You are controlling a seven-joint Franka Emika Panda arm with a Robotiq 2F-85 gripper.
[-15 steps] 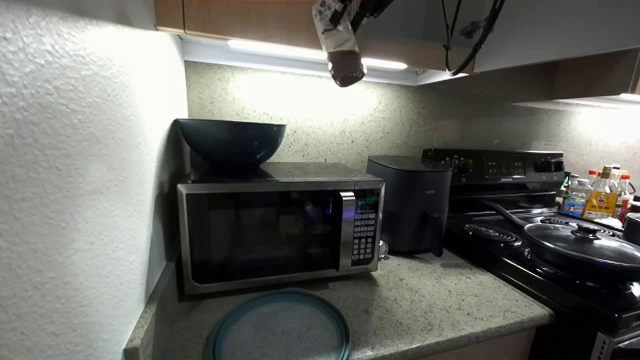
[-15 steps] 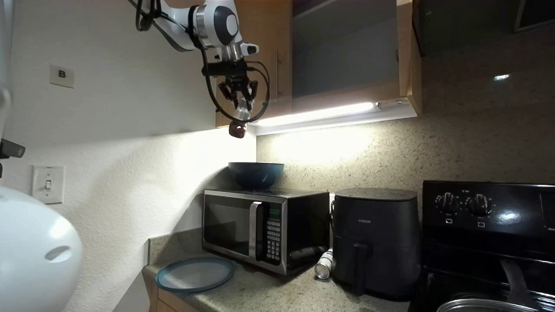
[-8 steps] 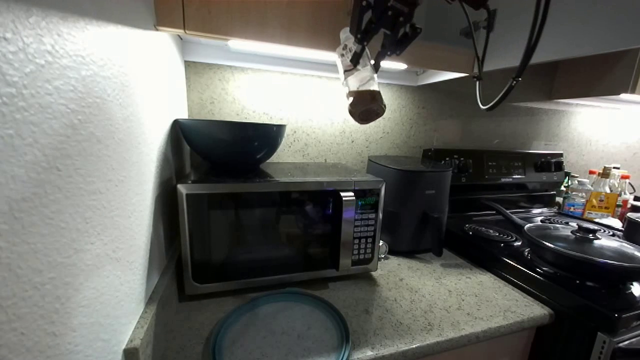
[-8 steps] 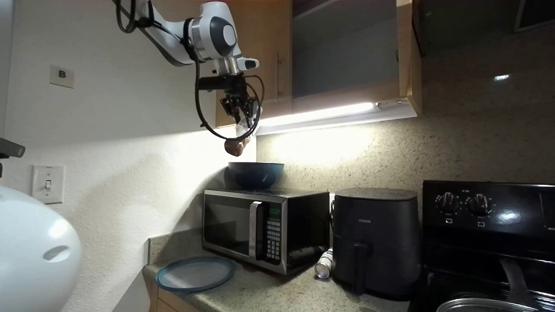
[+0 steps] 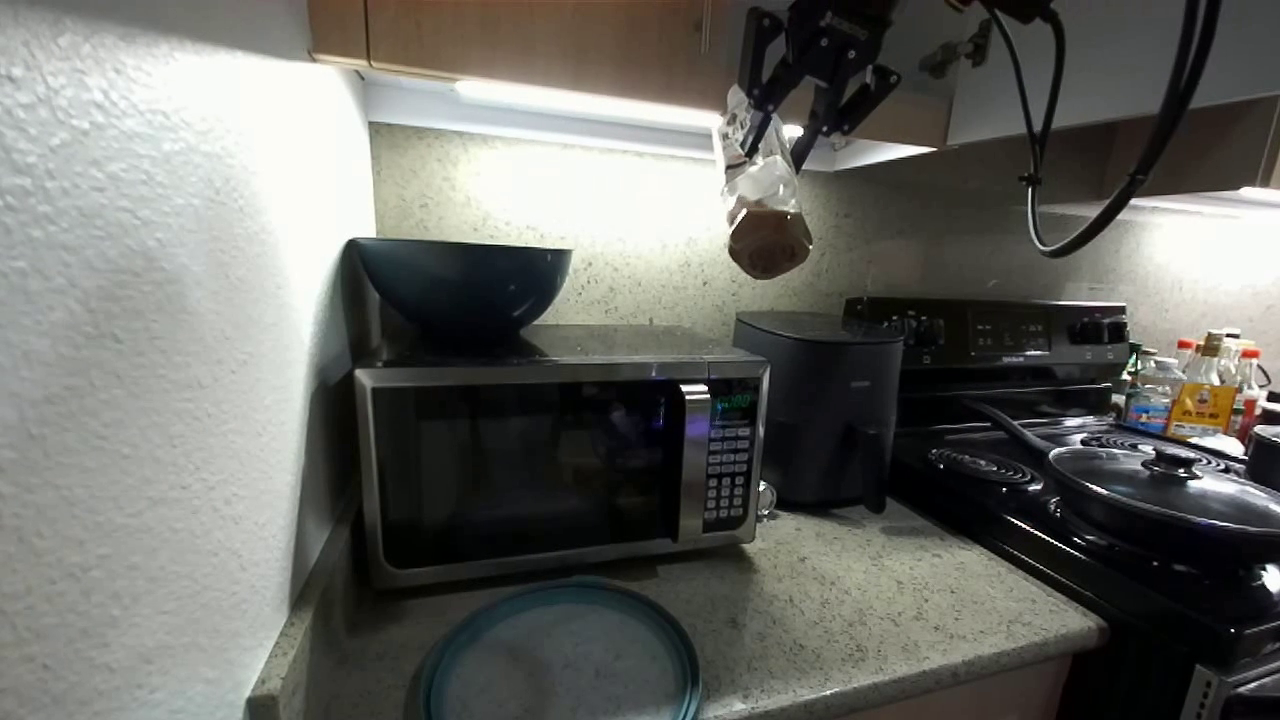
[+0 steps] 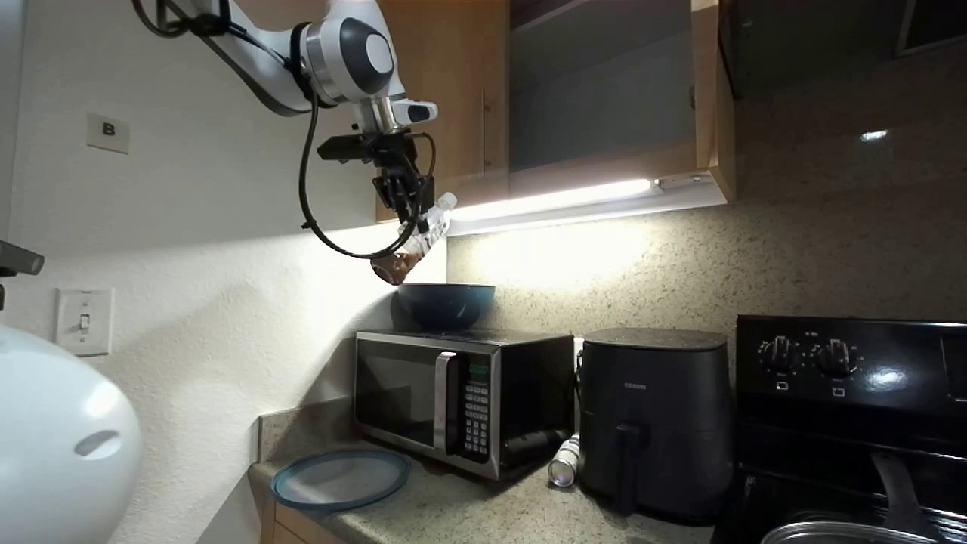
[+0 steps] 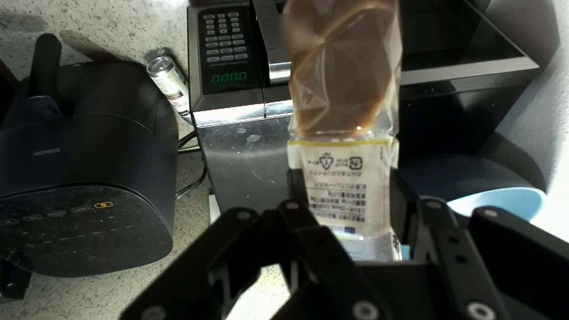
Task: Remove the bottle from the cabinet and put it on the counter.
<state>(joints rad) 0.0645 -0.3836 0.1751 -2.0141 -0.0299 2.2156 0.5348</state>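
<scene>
The bottle (image 5: 768,235) is slim clear plastic with a pale label and brown contents. It is tilted, base low and white cap up, as an exterior view (image 6: 396,267) shows. My gripper (image 5: 776,152) is shut on it around the label; in the wrist view the fingers (image 7: 349,189) press both sides of the bottle (image 7: 344,102). It hangs in the air in front of the wooden cabinet (image 5: 540,40), at about its lower edge, higher than the microwave. The cabinet also shows in an exterior view (image 6: 453,98), one section open. The speckled counter (image 5: 880,600) is well below.
The microwave (image 5: 540,470) stands on the counter with a dark blue bowl (image 5: 462,285) on top. A black air fryer (image 5: 825,410) and a small can (image 6: 564,461) are beside it. A teal-rimmed round lid (image 5: 560,655) lies in front. The black stove (image 5: 1000,500) holds a lidded pan.
The gripper has come down with the bottle in it, moving right in an exterior view and left in an exterior view. The bottle now leans more. Nothing else has moved.
</scene>
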